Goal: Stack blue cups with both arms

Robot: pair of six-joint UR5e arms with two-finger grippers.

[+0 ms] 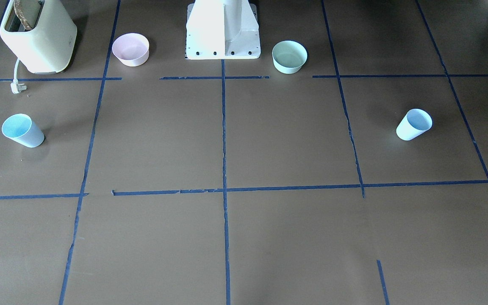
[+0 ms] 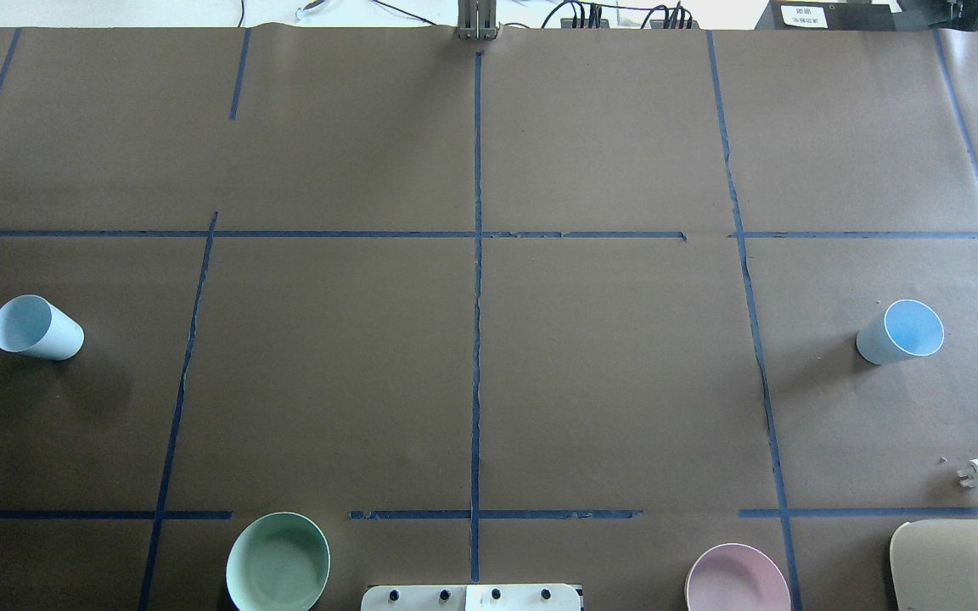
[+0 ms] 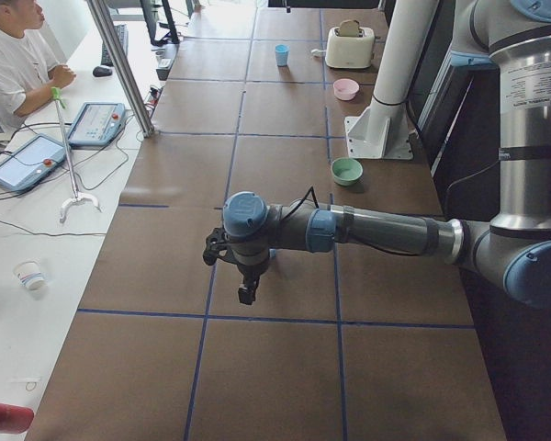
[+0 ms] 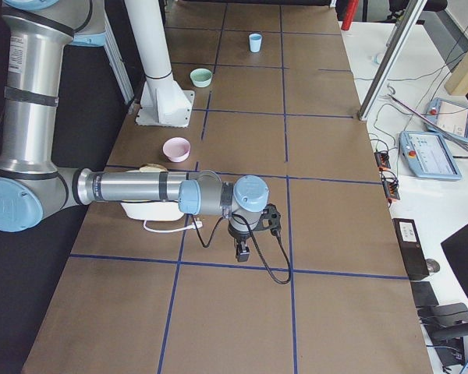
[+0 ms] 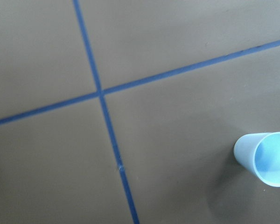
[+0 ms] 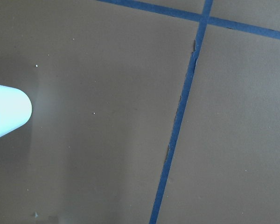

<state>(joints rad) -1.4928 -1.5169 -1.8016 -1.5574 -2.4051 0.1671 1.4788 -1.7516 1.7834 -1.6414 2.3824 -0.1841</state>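
Note:
Two pale blue cups stand upright and far apart on the brown table. One is on my left side (image 2: pixel 37 328), also in the front view (image 1: pixel 414 124) and at the left wrist view's right edge (image 5: pixel 266 158). The other is on my right side (image 2: pixel 901 333), also in the front view (image 1: pixel 23 130) and at the right wrist view's left edge (image 6: pixel 7 116). My left gripper (image 3: pixel 248 292) and right gripper (image 4: pixel 242 253) show only in the side views, pointing down above the table. I cannot tell whether they are open or shut. Neither touches a cup.
A pink bowl (image 1: pixel 131 49) and a mint-green bowl (image 1: pixel 289 56) flank the white pedestal base (image 1: pixel 223 29). A cream toaster (image 1: pixel 38 36) with its loose plug (image 1: pixel 16 87) stands on my right side. An operator (image 3: pixel 14 64) sits beyond the table's far edge.

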